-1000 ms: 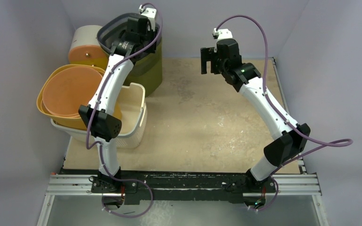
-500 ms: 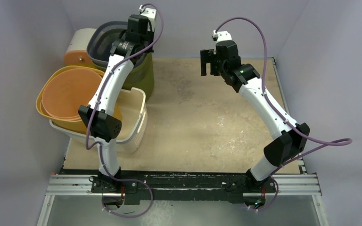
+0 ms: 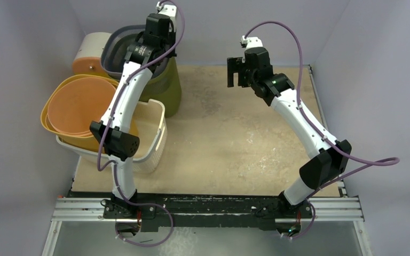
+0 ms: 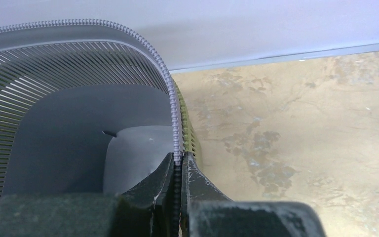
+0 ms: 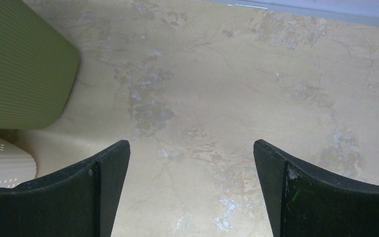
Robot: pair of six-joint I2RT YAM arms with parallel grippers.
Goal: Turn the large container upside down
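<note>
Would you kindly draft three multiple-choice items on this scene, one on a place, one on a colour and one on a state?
1. Where does the left end effector grip the large container?
A. its base
B. its rim
C. nowhere

2. What colour is the container's outer wall?
A. red
B. blue
C. olive green

3. How is the right end effector?
A. open above the table
B. shut on the container
C. shut, holding nothing

Answers: 1 B, the left wrist view shows it pinching the beaded rim. 2 C, the ribbed wall shows olive green in the top and right wrist views. 3 A, the right wrist view shows it spread wide over the tabletop.
</note>
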